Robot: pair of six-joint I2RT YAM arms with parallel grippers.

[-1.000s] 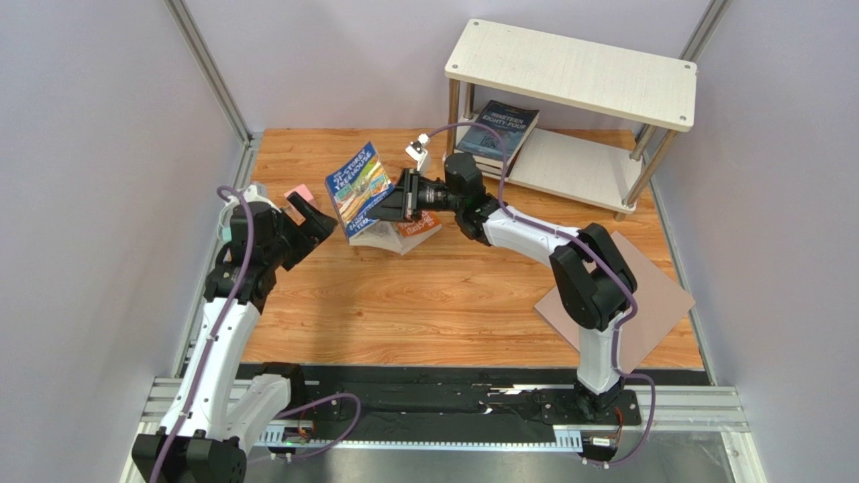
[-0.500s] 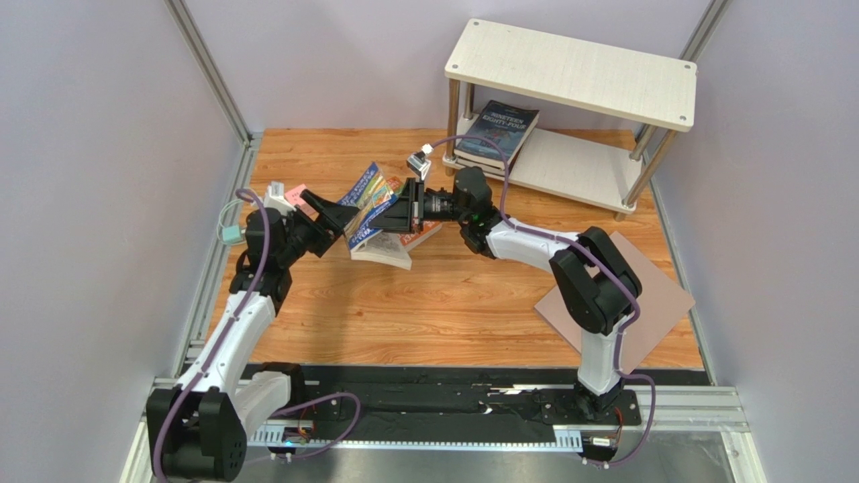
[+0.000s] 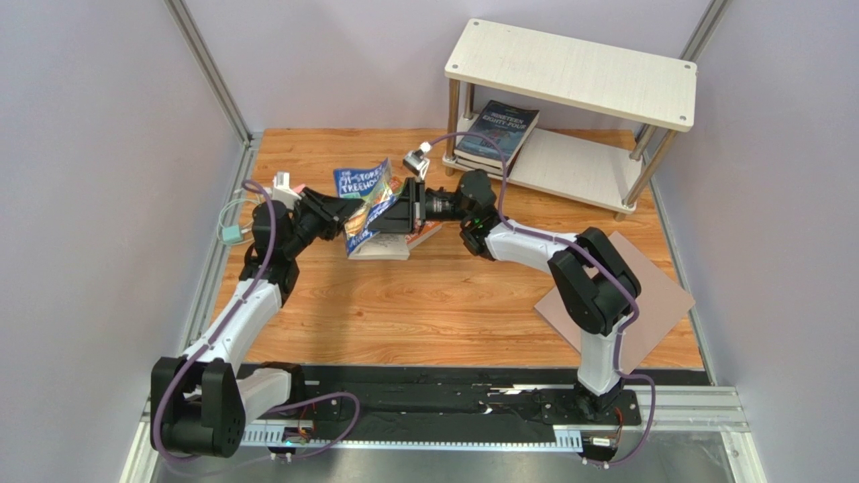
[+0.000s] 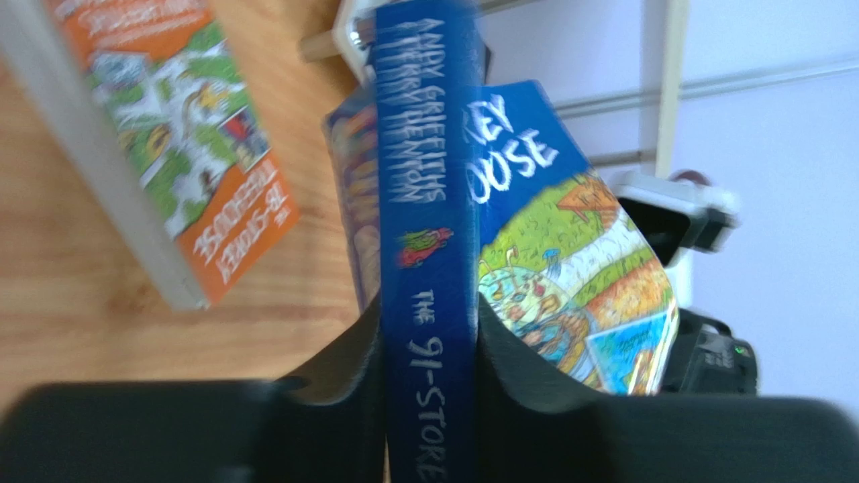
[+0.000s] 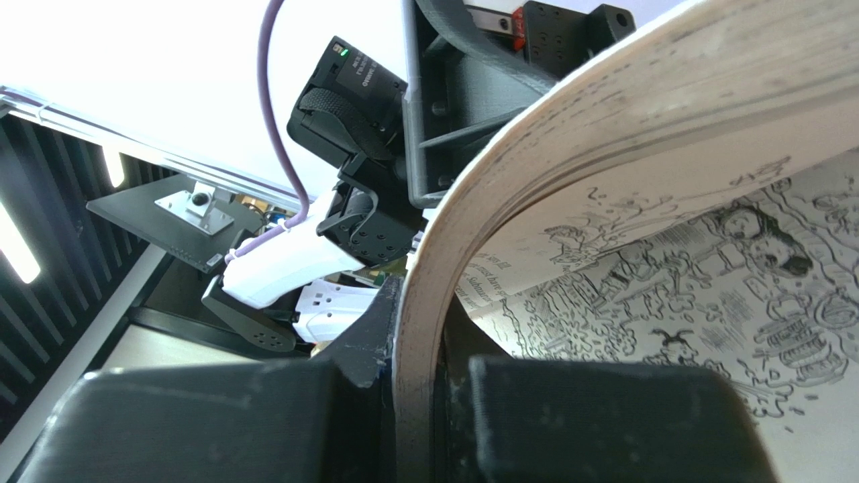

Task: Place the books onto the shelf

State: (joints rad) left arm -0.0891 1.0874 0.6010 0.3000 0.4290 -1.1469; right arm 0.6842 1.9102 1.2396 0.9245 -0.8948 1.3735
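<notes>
The blue book (image 3: 361, 183) hangs above the table's (image 3: 454, 292) left-centre part, pinched at its spine by the left gripper (image 4: 428, 324) and at its pages by the right gripper (image 5: 415, 352). One dark book (image 3: 499, 126) already lies on the shelf's (image 3: 571, 70) lower board; an orange book (image 4: 192, 171) waits on the table. Any others are hard to make out.

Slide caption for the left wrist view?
Left tool clamps the blue book by its spine; orange book lies on table.
</notes>
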